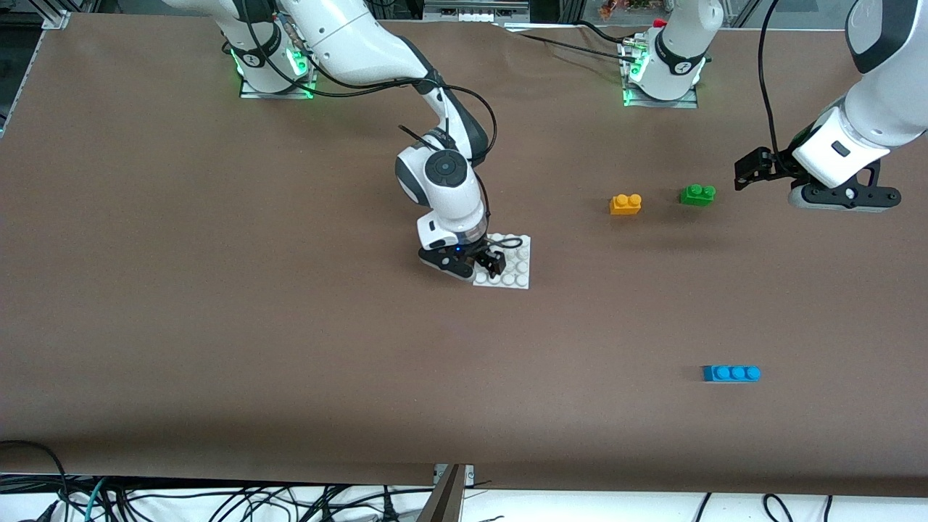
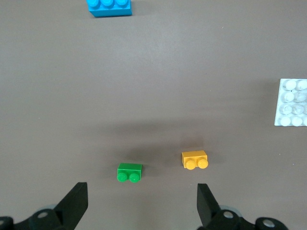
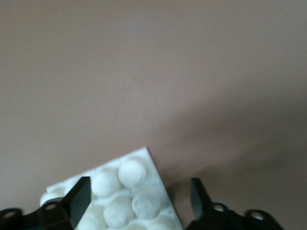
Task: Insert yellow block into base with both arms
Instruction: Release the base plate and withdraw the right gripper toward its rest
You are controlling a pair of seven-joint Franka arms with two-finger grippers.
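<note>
We see the yellow block [image 1: 625, 204] lying loose on the table, just beside the green brick [image 1: 697, 194] and well apart from the base [image 1: 516, 270], toward the left arm's end. Our left gripper [image 2: 141, 203] hangs over the table near the green brick, fingers spread wide, nothing held. Our right gripper [image 3: 139, 199] sits low at the base's corner, fingers parted around it. We judge the block light, rigid and smooth; its flat sides below the studs suit a pinch.

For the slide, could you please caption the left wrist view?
Open left gripper hangs above the yellow block and green brick; blue brick and base at the edges.
</note>
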